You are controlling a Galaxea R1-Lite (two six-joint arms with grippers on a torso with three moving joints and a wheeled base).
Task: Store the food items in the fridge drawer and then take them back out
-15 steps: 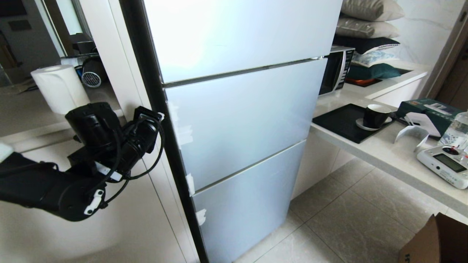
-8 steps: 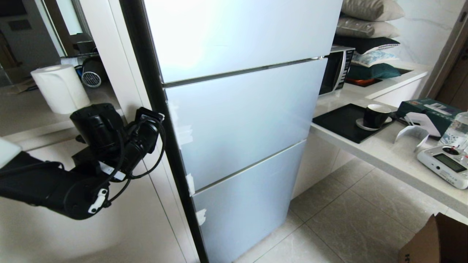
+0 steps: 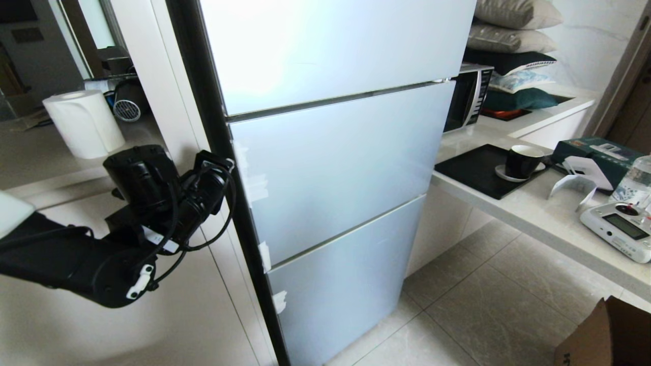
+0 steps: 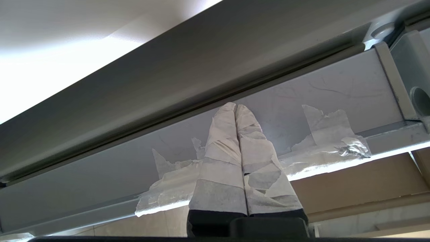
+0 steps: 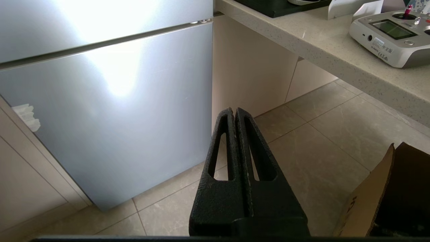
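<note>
Jaws, left: my left gripper [image 4: 235, 109] has its tape-wrapped fingers [image 4: 220, 161] pressed flat together, holding nothing — tips right at the side edge of the fridge's middle door panel [image 3: 346, 162], beside scraps of torn tape [image 4: 322, 134] stuck on that edge.
Jaws, right: my right gripper [image 5: 234, 112] is closed on nothing, black fingers touching, held level well above the tiled floor [image 5: 302, 144] in front of the bottom door panel [image 5: 111, 117].
Left arm: reaches in from the left of the head view, wrist [image 3: 203, 188] against the fridge's dark side edge.
Fridge [image 3: 325, 51]: pale-blue, glossy, three panels stacked, all shut — seams run thin and even between them.
Fridge drawer: hidden behind the shut panels; I cannot see it.
Food items: none in sight.
Counter [image 3: 534, 213]: to the right, carrying a black tray [image 3: 473, 170] with a dark cup [image 3: 521, 160] on a saucer, and a white handheld controller [image 3: 618, 231].
Floor corner: cardboard box [image 3: 610, 335] at lower right.
</note>
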